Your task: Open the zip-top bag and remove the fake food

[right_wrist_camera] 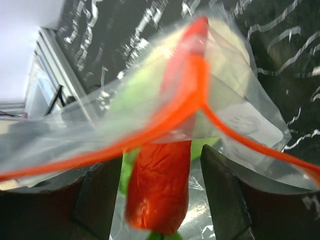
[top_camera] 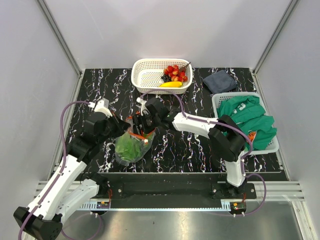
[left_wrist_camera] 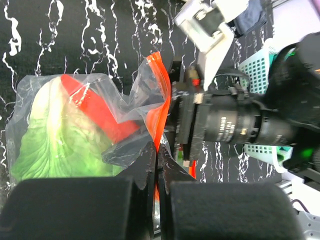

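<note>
Top view: fingertips of left gripper [top_camera: 129,129] and right gripper [top_camera: 145,124] are hidden where they crowd over the zip-top bag [top_camera: 131,149], toward the counter's near edge.
Left wrist: lower lettuce [left_wrist_camera: 55,135] masked by own blurred pads [left_wrist_camera: 75,207], which the bottom edge cuts off.
Right wrist: bag seal [right_wrist_camera: 175,112] badly blurred, covering the upper red pepper [right_wrist_camera: 160,185]. Contact between pepper and fingers cannot be determined.
Right-edge basket [top_camera: 218,102] lies mostly under the green cloth [top_camera: 247,117].
</note>
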### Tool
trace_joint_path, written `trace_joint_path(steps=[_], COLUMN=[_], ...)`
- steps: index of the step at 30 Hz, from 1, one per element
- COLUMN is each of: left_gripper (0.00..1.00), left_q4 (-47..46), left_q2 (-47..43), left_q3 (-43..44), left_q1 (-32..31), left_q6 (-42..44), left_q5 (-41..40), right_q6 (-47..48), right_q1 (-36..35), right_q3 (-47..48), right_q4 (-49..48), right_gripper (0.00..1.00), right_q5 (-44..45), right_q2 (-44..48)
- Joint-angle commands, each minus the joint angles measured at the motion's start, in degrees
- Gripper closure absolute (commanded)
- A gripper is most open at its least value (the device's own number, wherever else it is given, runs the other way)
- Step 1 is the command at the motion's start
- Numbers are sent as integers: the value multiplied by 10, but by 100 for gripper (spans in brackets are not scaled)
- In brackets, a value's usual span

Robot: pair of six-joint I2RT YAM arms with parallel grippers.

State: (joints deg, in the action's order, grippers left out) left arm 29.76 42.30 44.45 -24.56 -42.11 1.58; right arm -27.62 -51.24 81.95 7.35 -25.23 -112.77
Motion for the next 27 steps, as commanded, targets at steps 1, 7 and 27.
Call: trace_joint_path(steps=[1, 7, 27], left_gripper=[100, 100, 100], left_q4=[-35, -35, -32], left_q2=[-1, -2, -11], left_q3=[-5, -7, 5], left_q1=[-1, -1, -1], left_q6=[-2, 1, 1], left_q5=[14, 14, 59], right_q6=[-14, -11, 34], right_q1=[-6, -6, -6], right_q3=[-23, -36, 29], right_q4=[-41, -50, 94], right_gripper=[28, 49, 79], right_q5=[-21, -4, 70], right_q2=[-8, 14, 117])
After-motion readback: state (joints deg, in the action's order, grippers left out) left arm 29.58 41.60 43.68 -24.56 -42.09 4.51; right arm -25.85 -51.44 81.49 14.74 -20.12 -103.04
